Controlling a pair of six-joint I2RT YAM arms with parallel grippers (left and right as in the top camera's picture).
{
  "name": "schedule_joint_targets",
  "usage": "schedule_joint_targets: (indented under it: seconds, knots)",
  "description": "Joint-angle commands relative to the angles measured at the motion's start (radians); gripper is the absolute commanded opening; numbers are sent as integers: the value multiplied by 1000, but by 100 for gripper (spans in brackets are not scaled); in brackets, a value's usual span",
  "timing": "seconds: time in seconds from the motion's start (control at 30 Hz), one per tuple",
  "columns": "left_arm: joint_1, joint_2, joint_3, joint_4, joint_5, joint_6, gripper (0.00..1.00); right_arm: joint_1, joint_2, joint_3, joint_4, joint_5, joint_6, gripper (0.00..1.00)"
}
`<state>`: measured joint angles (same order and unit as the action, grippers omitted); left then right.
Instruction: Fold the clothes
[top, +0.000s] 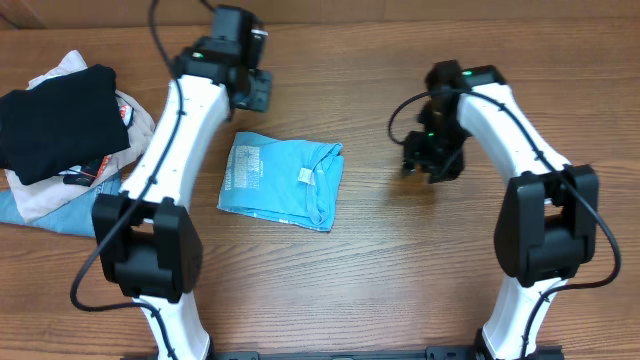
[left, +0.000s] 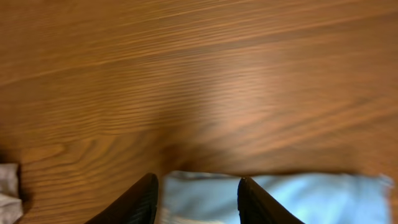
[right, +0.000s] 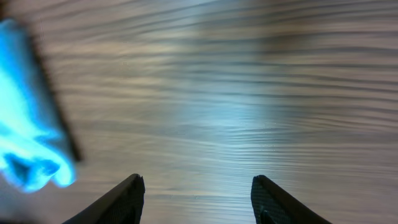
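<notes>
The light sky-blue T-shirt (top: 282, 180) lies folded into a small rectangle on the wooden table, with a white tag and faint white print showing. My left gripper (top: 252, 92) is open and empty, raised above the table beyond the shirt's far left corner; the shirt's edge shows between its fingers in the left wrist view (left: 298, 196). My right gripper (top: 430, 165) is open and empty over bare wood to the right of the shirt; the shirt shows as a blue blur at the left of the right wrist view (right: 28, 134).
A pile of other clothes (top: 60, 135) sits at the table's left edge, with a black folded garment on top of beige and blue ones. A scrap of pale cloth (left: 7, 190) shows at the left wrist view's lower left.
</notes>
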<state>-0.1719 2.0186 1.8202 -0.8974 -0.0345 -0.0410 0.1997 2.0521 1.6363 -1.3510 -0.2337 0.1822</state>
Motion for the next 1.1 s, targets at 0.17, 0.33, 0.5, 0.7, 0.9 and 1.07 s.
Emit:
schedule_joint_targets:
  seconds: [0.17, 0.33, 0.5, 0.7, 0.9, 1.07]
  knots:
    - [45, 205, 12, -21, 35, 12, 45, 180, -42, 19, 101, -187, -29, 59]
    - [38, 300, 12, -140, -13, 12, 44, 266, -42, 14, 167, -187, -26, 60]
    - [43, 356, 10, -344, -98, -14, 21, 311, -42, -5, 184, -186, -26, 60]
    - [49, 366, -3, -615, -64, -124, 11, 318, -42, -33, 161, -187, -27, 60]
    - [40, 366, -5, -730, -27, -124, 10, 322, -42, -83, 148, -187, -30, 59]
    - [39, 366, -5, -733, -4, -124, 11, 345, -42, -138, 158, -166, -34, 59]
